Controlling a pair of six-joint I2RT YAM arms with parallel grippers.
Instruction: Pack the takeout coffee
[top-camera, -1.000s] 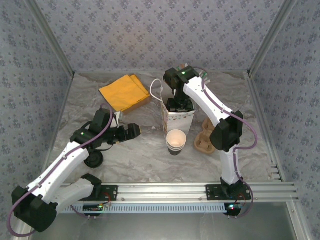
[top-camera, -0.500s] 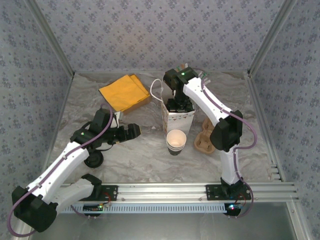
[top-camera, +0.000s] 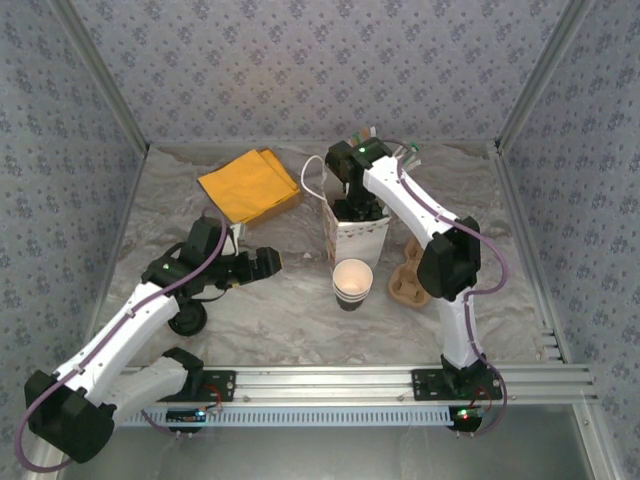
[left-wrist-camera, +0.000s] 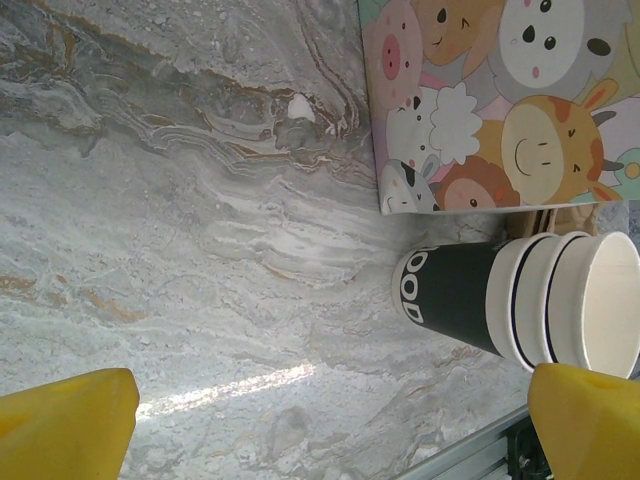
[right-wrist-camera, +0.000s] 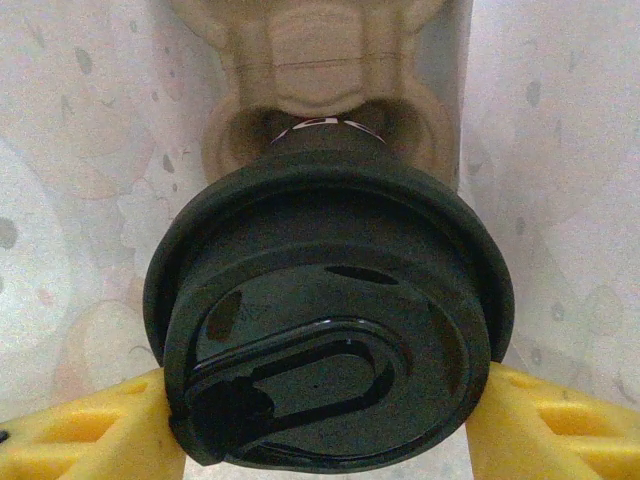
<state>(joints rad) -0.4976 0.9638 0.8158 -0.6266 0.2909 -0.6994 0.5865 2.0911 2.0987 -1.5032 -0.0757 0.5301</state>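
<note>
while your right gripper reaches down into the cartoon-printed bag, its yellow fingers press on both sides of a black-lidded cup. they are clenched on the lid's rim, most likely to hold that cup upright over the brown moulded holder seen beyond it, so it does not tip against the bag wall. that cup is the takeout coffee you have to pack. a stack of open paper cups stands upright on the table just in front of the bag, apart from both grippers and with no lid on. your left gripper hovers well above the table to the left of that stack, jaws spread wide with nothing between them, turned so its camera looks at the stack's side. that reads as a pose ready for a sideways grasp. a cardboard carrier lies just to the stack's right, near the right arm, so the left side looks like the freer way in.
</note>
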